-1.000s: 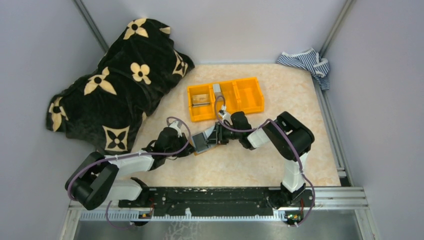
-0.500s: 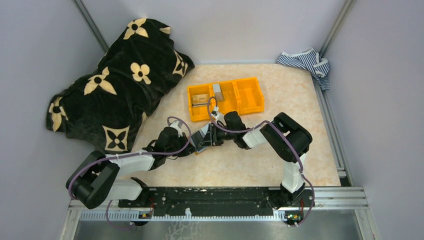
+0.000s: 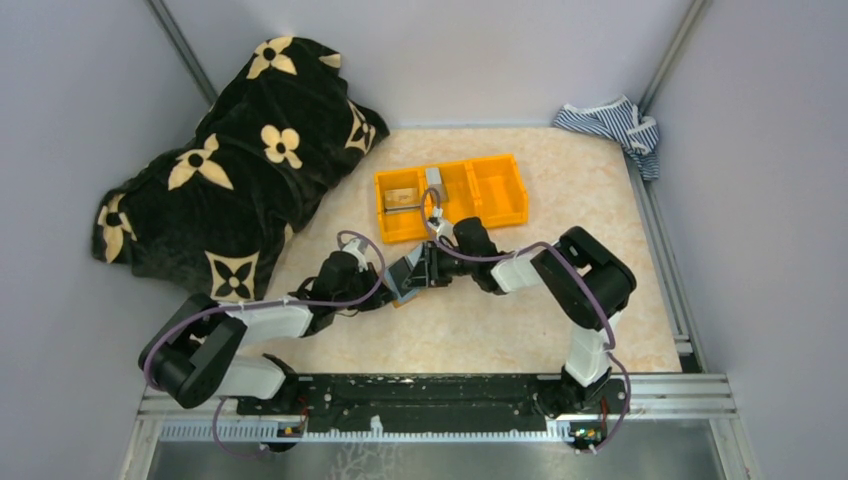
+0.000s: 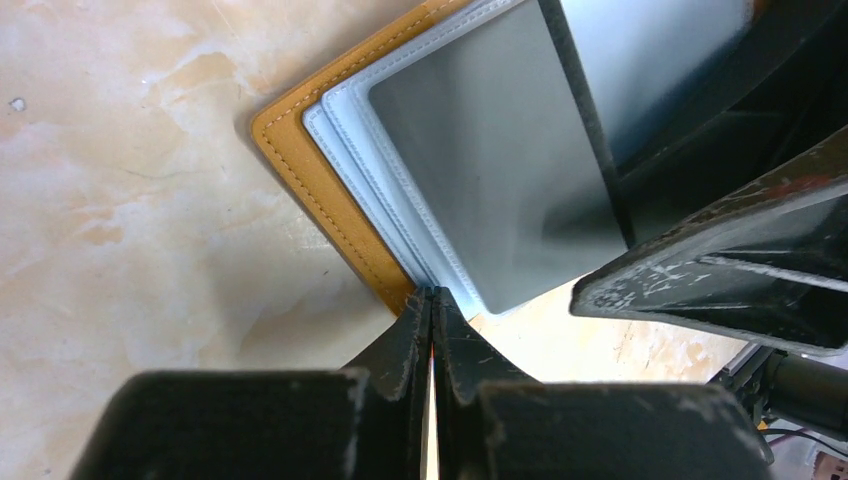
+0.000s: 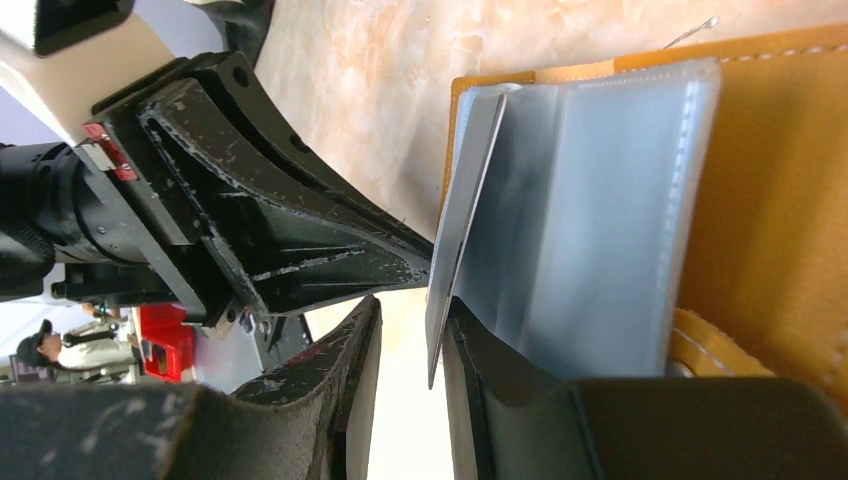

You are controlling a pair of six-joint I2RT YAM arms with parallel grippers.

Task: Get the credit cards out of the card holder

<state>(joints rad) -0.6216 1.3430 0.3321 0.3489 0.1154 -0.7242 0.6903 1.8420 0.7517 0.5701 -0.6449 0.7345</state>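
Observation:
The orange-tan card holder (image 3: 404,284) lies open on the table between both grippers, its grey-blue sleeves (image 5: 600,210) facing up. My left gripper (image 4: 432,300) is shut on the holder's near edge (image 4: 330,210), pinning it. A grey card (image 4: 490,170) stands tilted up out of the sleeves. In the right wrist view that card's thin edge (image 5: 458,230) sits between the fingers of my right gripper (image 5: 412,320), which is open; the card leans on the right finger, with a gap to the left one. Seen from above, the right gripper (image 3: 422,270) meets the left gripper (image 3: 390,291) at the holder.
An orange three-compartment bin (image 3: 492,213) holding small items stands just behind the grippers. A black flowered blanket (image 3: 230,170) is heaped at the left. A striped cloth (image 3: 612,124) lies in the far right corner. Grey walls close in the table.
My right gripper has risen slightly at the holder, and the grey card now stands tilted up instead of lying flat. The left gripper keeps its hold, shifted slightly.

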